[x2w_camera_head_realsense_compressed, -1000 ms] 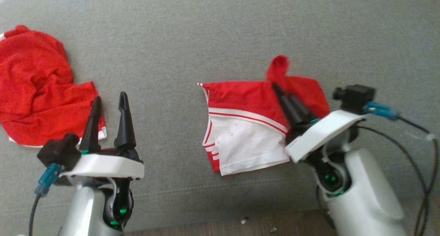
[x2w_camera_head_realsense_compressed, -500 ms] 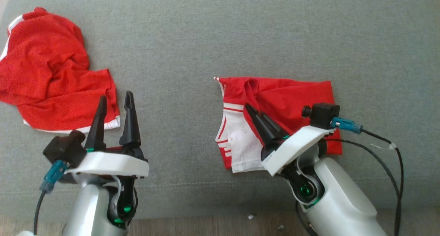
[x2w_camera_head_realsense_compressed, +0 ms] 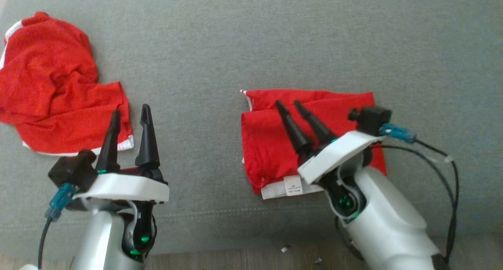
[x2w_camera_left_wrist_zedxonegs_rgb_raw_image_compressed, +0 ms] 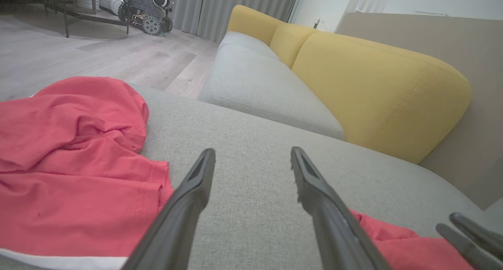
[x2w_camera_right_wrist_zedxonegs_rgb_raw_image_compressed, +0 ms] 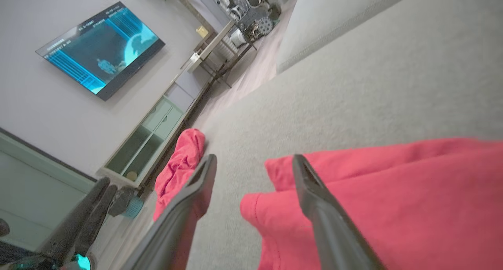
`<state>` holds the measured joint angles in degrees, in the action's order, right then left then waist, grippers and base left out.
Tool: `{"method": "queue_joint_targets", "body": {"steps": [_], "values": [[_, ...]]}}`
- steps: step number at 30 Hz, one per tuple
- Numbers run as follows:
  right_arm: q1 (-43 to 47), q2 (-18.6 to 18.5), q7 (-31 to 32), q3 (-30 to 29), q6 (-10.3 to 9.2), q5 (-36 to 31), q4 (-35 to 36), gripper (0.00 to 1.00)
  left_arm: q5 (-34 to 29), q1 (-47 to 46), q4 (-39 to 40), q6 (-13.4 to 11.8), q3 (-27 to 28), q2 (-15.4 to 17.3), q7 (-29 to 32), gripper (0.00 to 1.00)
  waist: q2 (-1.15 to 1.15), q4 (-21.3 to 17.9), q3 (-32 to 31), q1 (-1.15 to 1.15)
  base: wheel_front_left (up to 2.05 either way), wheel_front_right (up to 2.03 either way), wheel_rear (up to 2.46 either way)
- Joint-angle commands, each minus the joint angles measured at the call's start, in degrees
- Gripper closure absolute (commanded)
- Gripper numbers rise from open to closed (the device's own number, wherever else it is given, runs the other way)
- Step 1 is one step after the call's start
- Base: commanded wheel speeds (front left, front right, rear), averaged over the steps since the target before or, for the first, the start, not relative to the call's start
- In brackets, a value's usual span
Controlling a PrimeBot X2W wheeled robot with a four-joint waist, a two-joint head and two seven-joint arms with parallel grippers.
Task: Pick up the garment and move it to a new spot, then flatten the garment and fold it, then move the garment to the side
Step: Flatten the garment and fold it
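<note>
just released by the right gripper (x2w_camera_head_realsense_compressed: 288, 103), fingers apart: folded red fabric garment with white hem (x2w_camera_head_realsense_compressed: 267, 144), lying mid-right on the grey fabric sofa seat (x2w_camera_head_realsense_compressed: 235, 38), white panel now covered; reads as a finished fold. left gripper (x2w_camera_head_realsense_compressed: 131, 109) spread, empty, beside a crumpled red cloth (x2w_camera_head_realsense_compressed: 51, 89). front seat edge close to the hem; bare room beyond and rightward.

The folded garment (x2w_camera_head_realsense_compressed: 263, 152) is soft, matt red cloth with a white hem, on a sofa cushion (x2w_camera_head_realsense_compressed: 251, 38) of coarse grey woven fabric. The crumpled garment (x2w_camera_head_realsense_compressed: 51, 89) at nine o'clock looks finely dimpled; the right gripper (x2w_camera_head_realsense_compressed: 288, 102) has jaws of dark matt plastic.
</note>
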<state>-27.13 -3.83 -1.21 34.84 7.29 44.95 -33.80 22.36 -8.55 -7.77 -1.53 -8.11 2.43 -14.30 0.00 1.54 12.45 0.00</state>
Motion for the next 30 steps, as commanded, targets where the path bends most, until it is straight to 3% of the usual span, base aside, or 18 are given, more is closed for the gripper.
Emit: {"method": "queue_joint_targets", "body": {"steps": [1,8,16,21,30], "values": [[-1.8,0.9,-0.9,-0.3,0.20,-1.0,2.3,0.00,0.4,-1.6,1.6,-0.2,2.1,0.4,-0.7,0.00,0.00,-0.6,-0.4,0.00,0.00,0.00,0.00],[-3.3,-0.4,-2.0,-10.9,0.20,-14.1,4.0,0.00,0.3,-1.3,2.1,0.0,2.4,0.4,-0.7,0.00,0.00,-3.0,-1.5,0.00,0.00,0.00,0.00],[-0.1,-7.9,-5.4,-20.3,0.20,-29.4,12.5,0.00,-0.1,-1.8,3.7,0.2,2.0,0.4,-0.7,0.00,0.00,-4.7,-1.1,0.00,0.00,0.00,0.00],[3.6,-8.8,-7.4,-25.4,0.20,-34.6,17.1,0.00,-3.4,-1.9,3.7,2.0,0.3,0.4,-0.7,0.00,0.00,-5.3,-0.9,0.00,0.00,0.00,0.00],[9.5,-5.9,-11.8,-30.2,0.20,-42.8,21.0,0.00,-5.3,-0.9,6.5,1.0,-1.2,0.4,-0.7,0.00,0.00,-5.8,-0.7,0.00,0.00,0.00,0.00]]}}
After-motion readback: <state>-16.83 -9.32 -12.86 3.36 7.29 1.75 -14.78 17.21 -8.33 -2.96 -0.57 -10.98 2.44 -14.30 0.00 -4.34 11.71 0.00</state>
